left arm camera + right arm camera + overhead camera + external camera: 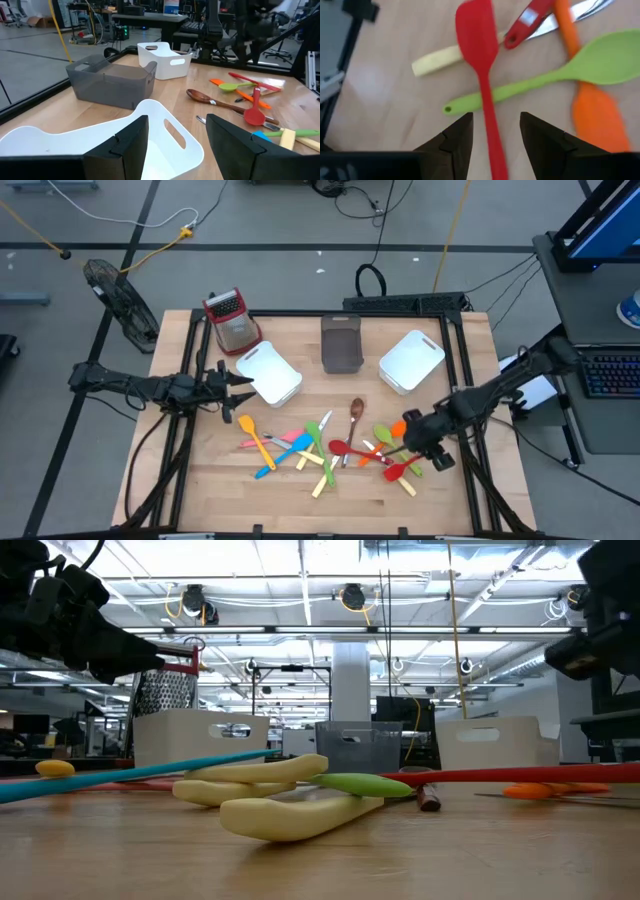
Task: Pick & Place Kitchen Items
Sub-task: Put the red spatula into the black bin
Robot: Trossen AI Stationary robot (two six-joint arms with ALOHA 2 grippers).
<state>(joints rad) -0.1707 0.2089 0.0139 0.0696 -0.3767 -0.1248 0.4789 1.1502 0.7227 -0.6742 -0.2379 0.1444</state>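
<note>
Pale wood-plank worktop [200, 480] with a black frame. The kitchen items [330, 448] lie scattered across its near-centre: glossy plastic spoons and spatulas in red, green, orange, yellow, blue and pink, cream handles, and one brown wooden spoon [357, 413] with an oval bowl. Behind them: a white bin [268, 374] with rounded corners and slot handle, a smoky translucent grey bin [341, 343], a second white bin [412, 362], and a perforated metal box grater [231, 319] with a red top.

Right gripper [495, 134] hangs low over the right end of the pile, jaws released and apart, straddling the thin handle of a red spatula [479, 37] that lies flat on the wood. The spatula crosses a lime green spoon [600, 62]; an orange spatula [595, 115] is just beside it.

Left gripper [232, 379] reaches in level from the left, at the near rim of the left white bin, jaws parted and holding nothing.
</note>
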